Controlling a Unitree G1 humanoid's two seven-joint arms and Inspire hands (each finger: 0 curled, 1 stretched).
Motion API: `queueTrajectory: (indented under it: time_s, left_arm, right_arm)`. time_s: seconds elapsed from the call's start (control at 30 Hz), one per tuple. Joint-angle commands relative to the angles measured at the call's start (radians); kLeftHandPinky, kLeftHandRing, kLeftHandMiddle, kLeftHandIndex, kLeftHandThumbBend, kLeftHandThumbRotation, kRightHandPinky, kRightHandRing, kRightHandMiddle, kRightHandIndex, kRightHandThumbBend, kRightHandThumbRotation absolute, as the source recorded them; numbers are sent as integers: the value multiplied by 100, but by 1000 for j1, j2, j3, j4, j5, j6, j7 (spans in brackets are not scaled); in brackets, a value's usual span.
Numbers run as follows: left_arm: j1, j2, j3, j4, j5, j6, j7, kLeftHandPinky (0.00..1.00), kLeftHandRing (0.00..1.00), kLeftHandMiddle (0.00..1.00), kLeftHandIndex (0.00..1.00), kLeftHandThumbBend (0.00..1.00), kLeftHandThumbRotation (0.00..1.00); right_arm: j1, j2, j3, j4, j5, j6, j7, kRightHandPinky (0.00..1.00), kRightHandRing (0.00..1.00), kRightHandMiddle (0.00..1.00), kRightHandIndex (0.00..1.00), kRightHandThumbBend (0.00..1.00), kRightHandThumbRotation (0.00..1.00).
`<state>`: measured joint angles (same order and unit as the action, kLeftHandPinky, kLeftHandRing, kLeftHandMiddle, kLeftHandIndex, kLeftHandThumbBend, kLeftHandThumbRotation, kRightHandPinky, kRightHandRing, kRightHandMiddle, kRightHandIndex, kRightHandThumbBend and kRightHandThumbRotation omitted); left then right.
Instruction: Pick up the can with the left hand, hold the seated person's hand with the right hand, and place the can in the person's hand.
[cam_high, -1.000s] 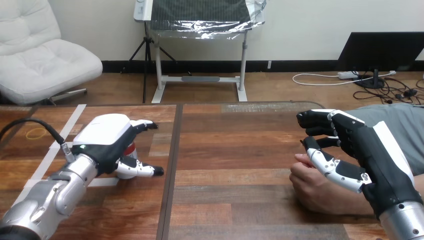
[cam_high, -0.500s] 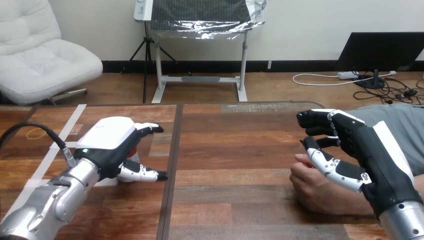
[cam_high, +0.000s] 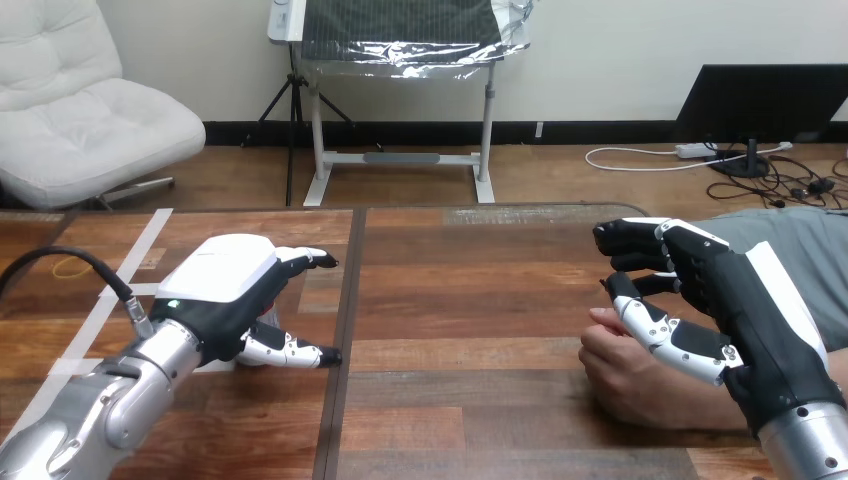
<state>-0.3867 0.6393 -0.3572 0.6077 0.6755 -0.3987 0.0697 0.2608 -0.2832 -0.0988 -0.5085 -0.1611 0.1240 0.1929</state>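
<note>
Can (cam_high: 268, 306): in the head view it stands on the left half of the table (cam_high: 470, 300), almost wholly covered by the left hand (cam_high: 222, 285). Only a small red sliver and a bit of its whitish body show, in the gap between that hand's fingers (cam_high: 305, 258) and its thumb (cam_high: 290, 351).

Left hand: palm down over the can, white back shell up. The fingers reach forward nearly straight past the far side of the can, and the thumb lies low on the near side, so the two are spread apart. Contact between the can and the fingers or thumb cannot be told. The silver forearm (cam_high: 90, 420) enters from the lower left corner.

Right hand (cam_high: 740, 300): raised at the right side of the table, fingers bent inward with nothing between them. Its thumb lies across the upper side of the person's hand (cam_high: 625, 375) but is not seen to close round it.

Person's hand: rests on the table as a loose fist, under and just beside the right hand, well apart from the can.

White tape strips (cam_high: 130, 255) cross the table at the far left, beside the left hand.
</note>
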Motion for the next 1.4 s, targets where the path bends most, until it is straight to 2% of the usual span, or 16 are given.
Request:
queueTrajectory:
  time_s: [0.0,0.8,1.37]
  left_arm:
    - [-8,33,42,-89,-19,-13,-7,80,82,84,84,75,47]
    - [74,43,94,-242,-26,4,-65,79,81,84,84,75,46]
    - [85,46,115,-253,-21,-12,-56,80,81,84,85,74,46]
  right_arm:
    - [-79,-18,-7,-22,6,-9,4,69,75,75,72,30,0]
    - [-85,-19,-8,-10,10,-16,9,68,74,75,72,30,0]
    - [-87,-20,-6,0,3,-27,12,67,74,75,72,30,0]
